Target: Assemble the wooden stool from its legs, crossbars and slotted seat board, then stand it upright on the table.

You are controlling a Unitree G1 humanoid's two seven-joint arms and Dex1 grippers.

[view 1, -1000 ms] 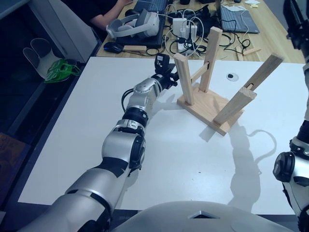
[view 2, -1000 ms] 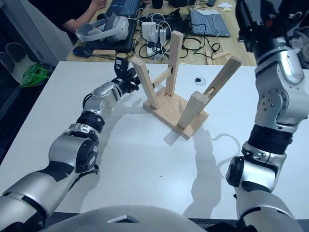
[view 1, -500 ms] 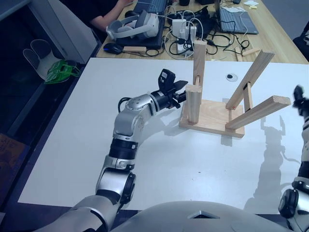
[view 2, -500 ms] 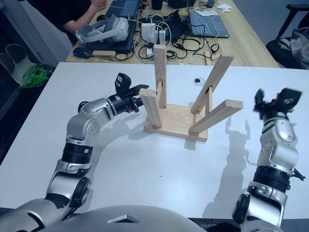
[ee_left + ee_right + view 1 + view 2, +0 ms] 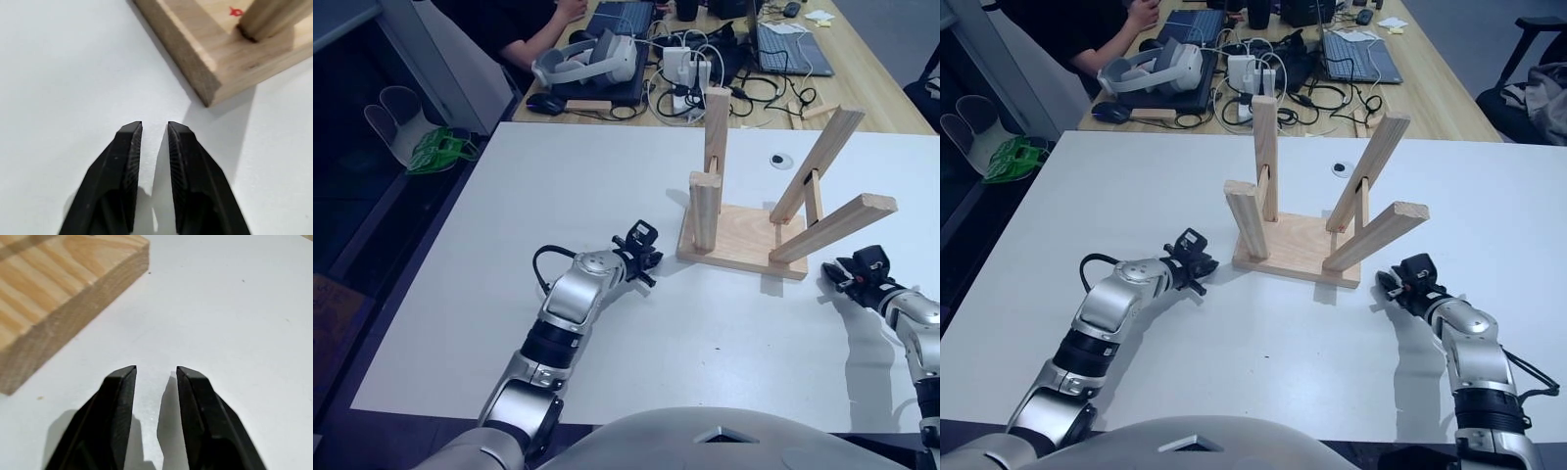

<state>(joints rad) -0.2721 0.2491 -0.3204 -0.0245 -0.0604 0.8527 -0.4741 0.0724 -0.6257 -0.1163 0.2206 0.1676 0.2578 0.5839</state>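
Clearance around upturned stool [image 5: 740, 240]
It blocked the table's [image 5: 489, 274] middle toward the far edge, legs [image 5: 832, 217] splayed upward; bare top along near edge and left side gave passage.

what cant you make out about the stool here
Seat face against the table: eye views, hidden by the board itself.
Any crossbar joint at the near left leg: eye views, the leg covers it.
Most of the seat: right wrist view, cut off by the edge.

White table [image 5: 509, 196] bears the upturned stool [image 5: 705, 211], seat board [image 5: 741, 238] down, legs [image 5: 716, 122] up
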